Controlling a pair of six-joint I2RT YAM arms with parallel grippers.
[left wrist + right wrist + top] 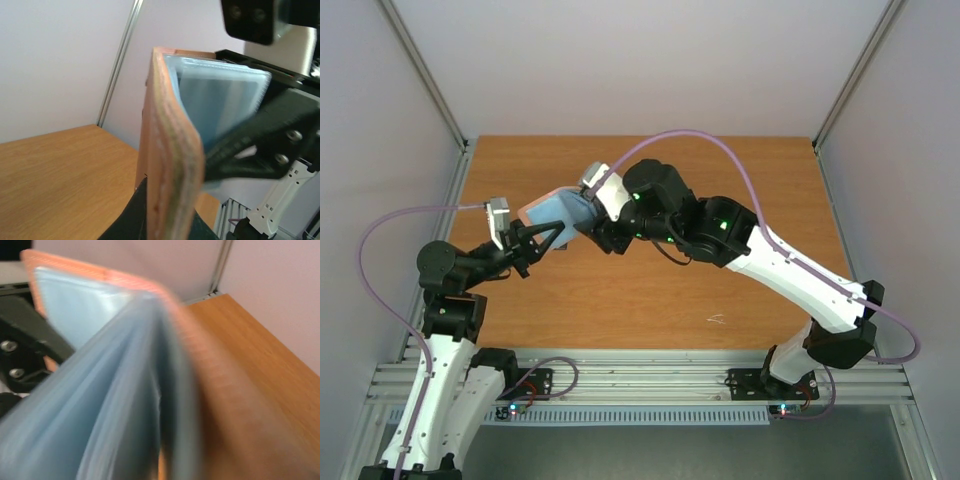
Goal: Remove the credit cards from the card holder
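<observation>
The card holder (pixel 552 212) is held up above the table, taupe-pink outside and light blue inside. In the left wrist view its folded edge (pixel 170 165) stands upright between my left gripper's dark fingers, and my left gripper (pixel 170 212) is shut on it. My right gripper (pixel 592 228) reaches in from the right, one black finger (pixel 260 135) lying against the blue inner panel. The right wrist view is filled by blurred blue pockets (pixel 100 405), and my right fingers are hidden there. No credit cards can be told apart from the pockets.
The wooden table (pixel 720 290) lies under both arms, with a small white scrap (pixel 716 319) near its front. White walls and aluminium posts (pixel 432 85) close in the sides and back. A purple cable (pixel 720 150) arcs over the right arm.
</observation>
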